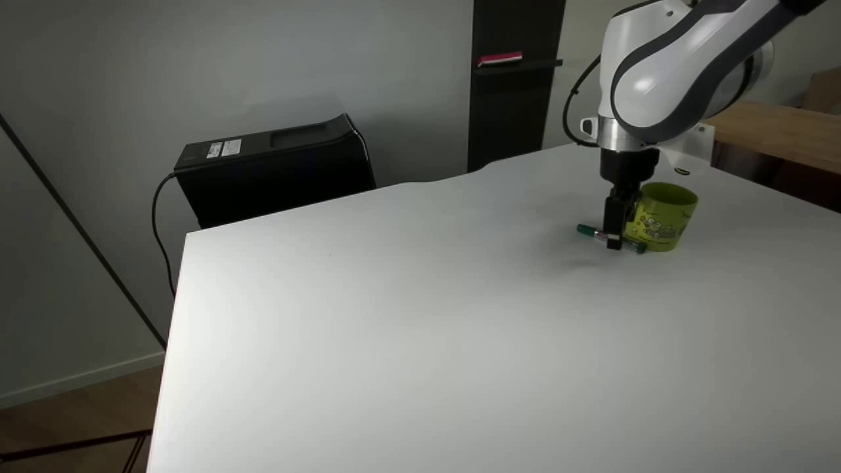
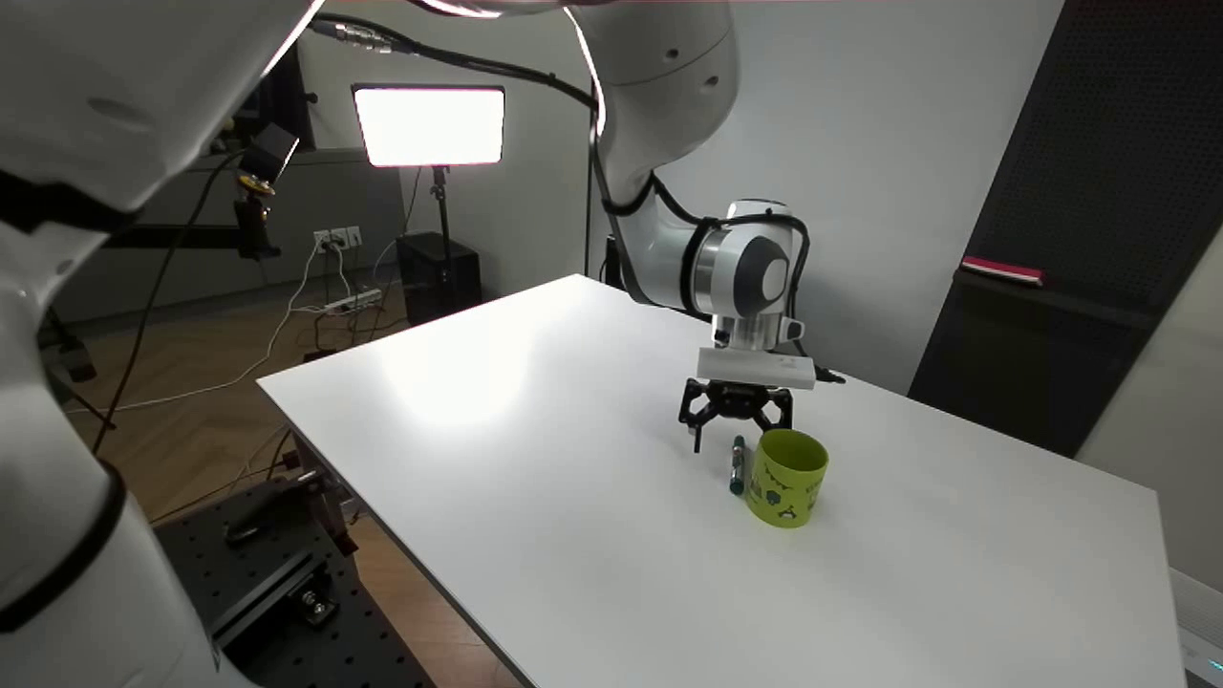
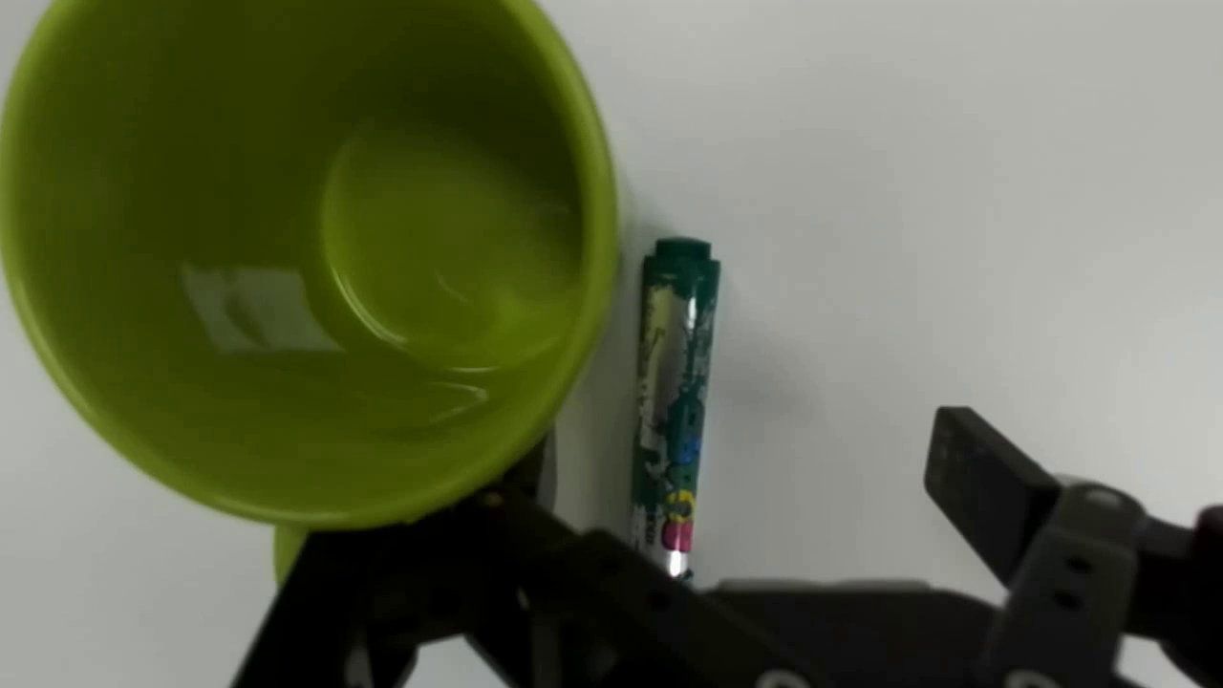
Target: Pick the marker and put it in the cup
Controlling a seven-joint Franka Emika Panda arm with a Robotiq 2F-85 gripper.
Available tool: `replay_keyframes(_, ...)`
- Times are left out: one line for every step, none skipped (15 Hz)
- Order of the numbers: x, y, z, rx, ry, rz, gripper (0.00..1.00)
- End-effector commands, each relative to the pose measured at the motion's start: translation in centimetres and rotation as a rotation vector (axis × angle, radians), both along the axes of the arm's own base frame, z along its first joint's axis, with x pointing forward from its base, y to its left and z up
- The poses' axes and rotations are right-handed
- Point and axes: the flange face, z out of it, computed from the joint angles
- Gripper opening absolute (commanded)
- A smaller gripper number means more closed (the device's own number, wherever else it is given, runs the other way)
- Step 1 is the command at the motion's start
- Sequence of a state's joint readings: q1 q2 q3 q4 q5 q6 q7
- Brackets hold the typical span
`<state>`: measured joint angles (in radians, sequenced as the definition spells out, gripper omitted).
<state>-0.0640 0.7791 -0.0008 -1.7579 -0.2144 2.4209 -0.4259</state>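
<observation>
The marker (image 3: pixel 674 401), dark green with a silvery, colourful printed barrel, lies flat on the table close beside the cup (image 3: pixel 459 239). That cup is a lime-green mug, upright, with its handle partly showing at the lower left of the wrist view. In both exterior views the marker (image 2: pixel 737 466) sits alongside the cup (image 2: pixel 785 487). My gripper (image 3: pixel 750 463) is open, low over the table, with the marker between its spread fingers but not gripped. The right finger (image 3: pixel 989 487) stands well apart from the marker; the left fingertip is mostly hidden by the cup. In an exterior view, a finger of the gripper (image 1: pixel 614 243) covers the marker's middle.
The white table (image 1: pixel 420 341) extends around the cup. Beyond its edge in an exterior view is a black box-shaped device (image 1: pixel 276 164). A lit lamp panel (image 2: pixel 428 126) and a dark cabinet (image 2: pixel 1061 191) stand away from the table.
</observation>
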Motion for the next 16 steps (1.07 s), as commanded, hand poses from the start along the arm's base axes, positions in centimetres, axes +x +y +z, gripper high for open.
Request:
replay_keyframes(0.1,-0.8,-0.6,0.008,0.013,-0.029,1.00)
replay_keyframes(0.1,-1.0,-0.6,0.005,0.010,-0.032,1.00)
replay_keyframes(0.1,-1.1,-0.7,0.006,0.013,-0.036,1.00)
replay_keyframes(0.1,-1.3,-0.7,0.005,0.013,-0.039,1.00)
replay_keyframes(0.1,-1.4,-0.7,0.004,0.013,-0.042,1.00)
replay_keyframes(0.1,-1.6,-0.7,0.004,0.015,-0.046,1.00)
replay_keyframes(0.1,-1.7,-0.6,0.000,0.015,-0.054,1.00)
replay_keyframes(0.1,-1.8,-0.3,-0.007,0.019,-0.066,1.00)
replay_keyframes(0.2,-2.1,0.4,-0.024,0.025,-0.080,1.00)
replay_keyframes(0.2,-2.3,0.9,-0.042,0.031,-0.089,1.00)
replay_keyframes(0.2,-2.6,1.8,-0.061,0.040,-0.106,1.00)
replay_keyframes(0.2,-2.9,2.5,-0.074,0.045,-0.117,1.00)
replay_keyframes(0.3,-3.2,3.3,-0.082,0.044,-0.128,1.00)
replay_keyframes(0.4,-3.3,3.9,-0.091,0.045,-0.132,1.00)
replay_keyframes(0.5,-3.5,4.5,-0.100,0.043,-0.138,1.00)
replay_keyframes(0.5,-3.6,5.1,-0.104,0.044,-0.140,1.00)
